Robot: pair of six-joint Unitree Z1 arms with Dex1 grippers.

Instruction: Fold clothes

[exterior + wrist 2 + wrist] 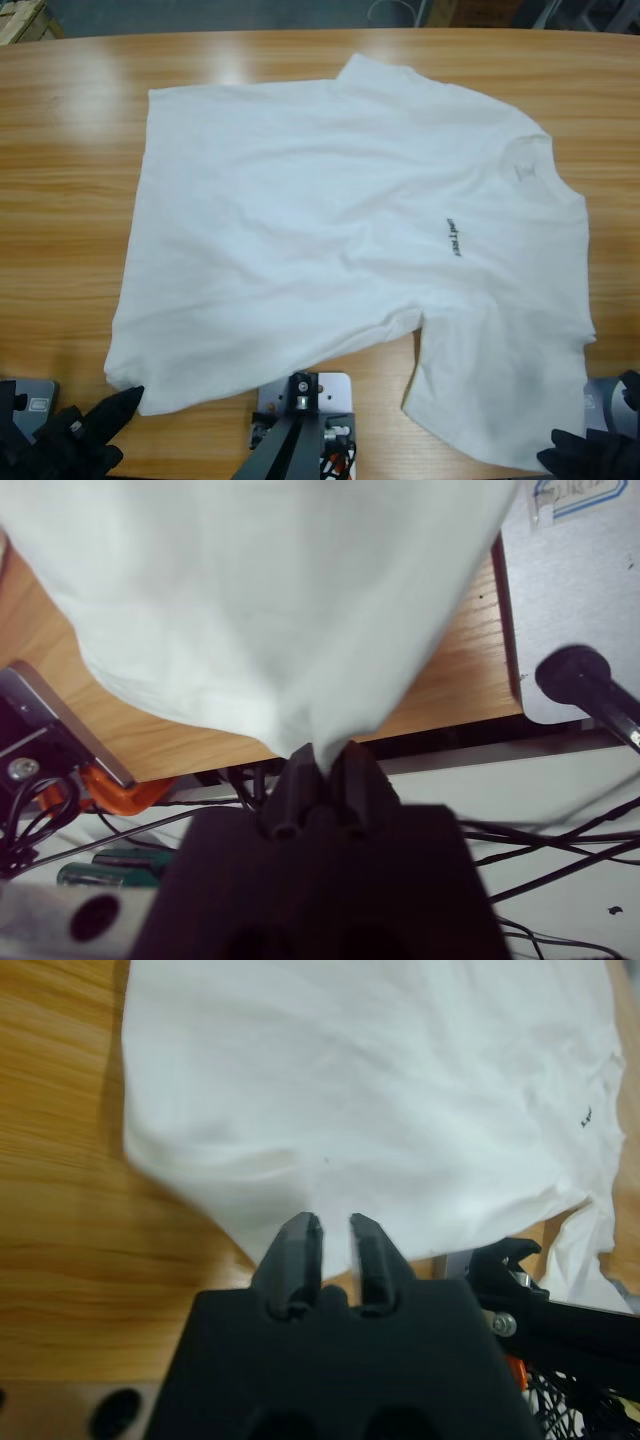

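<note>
The clothes are one white T-shirt (330, 230) lying flat on the wooden table (60, 200), collar to the right, hem to the left, with a small dark print (452, 238) on the chest. My left gripper (130, 400) sits at the shirt's near hem corner. In the left wrist view its jaws (335, 1228) stand open by a narrow gap over the hem edge of the shirt (380, 1100). My right gripper (555, 450) is at the near sleeve. In the right wrist view it (322, 755) is shut on the white fabric (260, 600), which gathers into the jaws.
The table's near edge (450, 715) runs close behind the right gripper, with cables (560, 840) and an orange clamp (125, 792) below it. Bare wood (60, 1210) lies left of the hem and along the far side (250, 55).
</note>
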